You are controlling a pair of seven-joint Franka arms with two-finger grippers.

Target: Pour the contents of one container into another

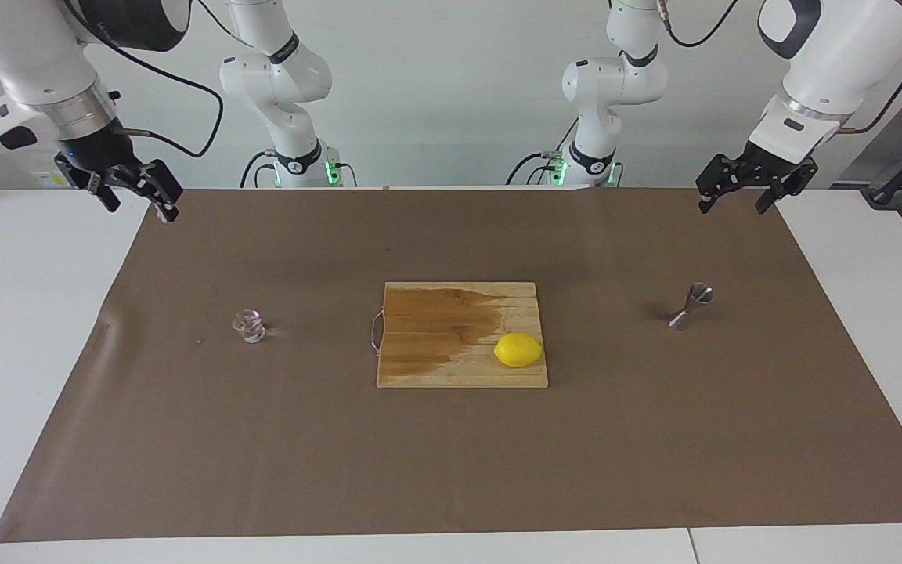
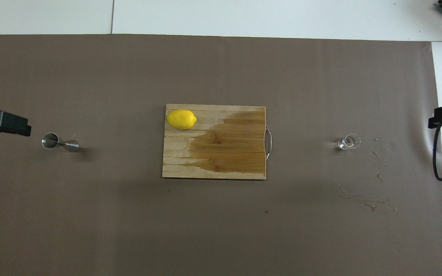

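The tiny clear glass cup (image 1: pixel 249 325) stands on the brown mat toward the right arm's end of the table; it also shows in the overhead view (image 2: pixel 347 142). The silver hourglass jigger (image 1: pixel 690 305) stands on the mat toward the left arm's end, also seen in the overhead view (image 2: pixel 60 142). My right gripper (image 1: pixel 142 210) hangs open and empty in the air by the middle of the mat's edge at its end. My left gripper (image 1: pixel 733 205) hangs open and empty by the middle of the mat's edge at its end. Both are well apart from the cup and jigger.
A wooden cutting board (image 1: pixel 435 368) with a dark wet patch lies in the middle of the mat (image 1: pixel 451 470). A yellow lemon (image 1: pixel 518 350) sits on its corner farther from the robots, toward the left arm's end. Dried splash marks (image 2: pixel 363 201) lie nearer the robots than the cup.
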